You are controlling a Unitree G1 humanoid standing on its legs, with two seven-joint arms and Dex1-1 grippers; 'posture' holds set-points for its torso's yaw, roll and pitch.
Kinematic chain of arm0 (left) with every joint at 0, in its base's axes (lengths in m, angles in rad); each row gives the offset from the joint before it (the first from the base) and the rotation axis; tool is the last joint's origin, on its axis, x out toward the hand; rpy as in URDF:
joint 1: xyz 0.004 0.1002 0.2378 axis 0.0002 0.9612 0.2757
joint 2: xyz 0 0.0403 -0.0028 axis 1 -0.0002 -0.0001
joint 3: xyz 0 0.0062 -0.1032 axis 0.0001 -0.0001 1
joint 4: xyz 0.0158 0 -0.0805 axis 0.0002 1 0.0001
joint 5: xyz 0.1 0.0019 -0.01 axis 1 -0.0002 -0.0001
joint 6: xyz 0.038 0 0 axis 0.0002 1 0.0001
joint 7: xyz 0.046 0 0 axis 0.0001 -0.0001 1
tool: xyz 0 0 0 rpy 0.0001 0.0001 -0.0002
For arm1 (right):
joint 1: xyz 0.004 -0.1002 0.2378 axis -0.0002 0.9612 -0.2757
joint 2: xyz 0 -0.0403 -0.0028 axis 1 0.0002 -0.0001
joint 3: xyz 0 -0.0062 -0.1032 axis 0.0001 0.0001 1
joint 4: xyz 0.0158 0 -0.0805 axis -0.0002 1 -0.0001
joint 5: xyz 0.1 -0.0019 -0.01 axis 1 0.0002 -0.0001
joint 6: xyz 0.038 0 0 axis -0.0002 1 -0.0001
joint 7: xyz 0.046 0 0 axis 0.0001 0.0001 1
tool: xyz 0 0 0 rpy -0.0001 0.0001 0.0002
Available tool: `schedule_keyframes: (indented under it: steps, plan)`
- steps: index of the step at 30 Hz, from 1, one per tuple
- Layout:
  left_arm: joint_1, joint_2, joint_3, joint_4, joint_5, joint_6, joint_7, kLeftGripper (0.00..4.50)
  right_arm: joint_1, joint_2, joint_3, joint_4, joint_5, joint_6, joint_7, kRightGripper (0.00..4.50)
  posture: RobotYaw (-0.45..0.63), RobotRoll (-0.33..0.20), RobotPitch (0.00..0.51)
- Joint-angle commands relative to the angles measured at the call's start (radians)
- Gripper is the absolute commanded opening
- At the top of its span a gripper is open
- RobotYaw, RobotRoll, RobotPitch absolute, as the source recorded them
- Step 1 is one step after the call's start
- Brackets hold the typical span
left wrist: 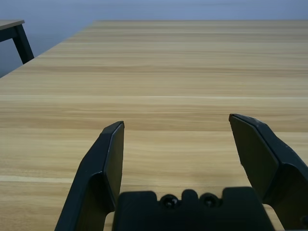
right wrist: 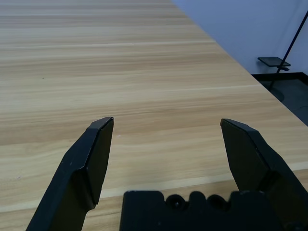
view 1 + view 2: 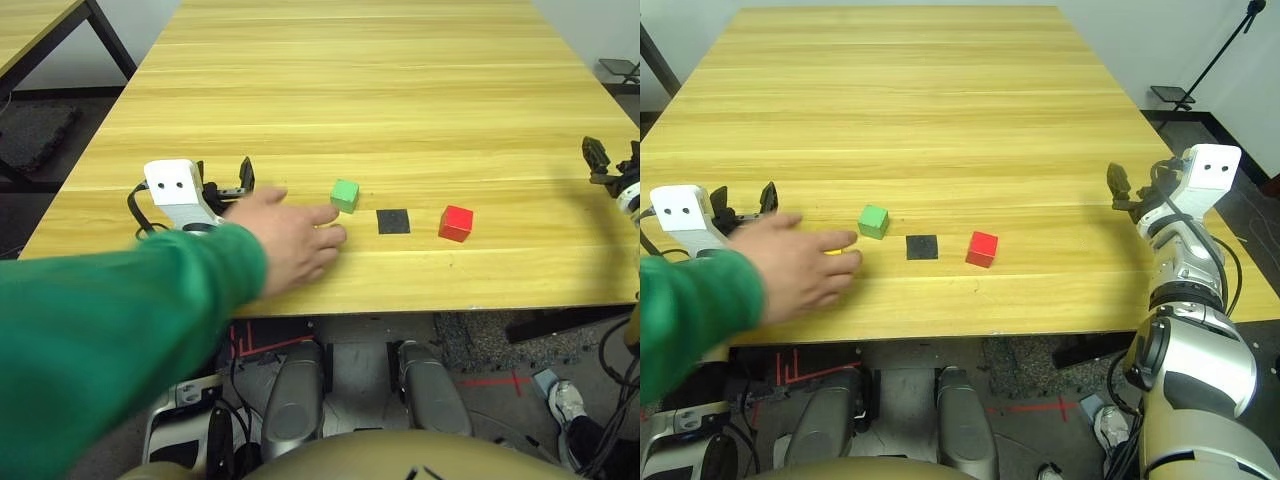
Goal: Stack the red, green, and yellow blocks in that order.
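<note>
Pale wood grain runs across the desk (image 3: 330, 100), with the red block (image 3: 981, 250) right of the black patch (image 3: 922, 247) and the green block (image 3: 873, 222) to its left. From my right end effector (image 2: 167, 120), open and empty, red lies leftward and closer to the robot's body; that arm is nearer than my left end effector (image 1: 176, 120), also open and empty. Being a cube, red has no long axis to match. Yellow peeks between a person's fingers (image 3: 837, 240), probably the third block; I'd wait for that hand to clear.
</note>
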Motion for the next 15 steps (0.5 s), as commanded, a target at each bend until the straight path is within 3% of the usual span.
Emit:
schedule_keyframes:
  steps: [1, 4, 7, 11, 15]
  plan:
    - [0.009, 0.002, 0.018, 0.037, -0.012, -0.004, 0.006, 4.45, 0.019, -0.017, -0.01, 0.012, 0.001, 0.011, 0.017, 4.5, 0.2, -0.066, 0.102]
    - [0.018, 0.008, 0.021, 0.003, -0.032, 0.011, -0.015, 4.45, 0.013, -0.035, 0.0, 0.006, -0.01, 0.01, 0.04, 4.5, 0.2, -0.065, 0.106]
    - [0.004, 0.071, 0.029, -0.138, -0.149, 0.127, -0.111, 4.45, -0.022, -0.057, 0.041, -0.025, -0.028, 0.051, 0.154, 4.5, 0.21, -0.071, 0.119]
    - [-0.018, 0.237, 0.006, -0.276, -0.285, 0.261, -0.302, 4.45, -0.044, -0.065, 0.136, -0.146, -0.036, 0.171, 0.429, 4.5, 0.24, -0.091, 0.112]
    - [-0.017, 0.444, -0.082, -0.383, -0.397, 0.387, -0.565, 4.45, 0.082, -0.093, 0.328, -0.599, 0.009, 0.465, 0.76, 4.5, 0.24, -0.117, 0.107]
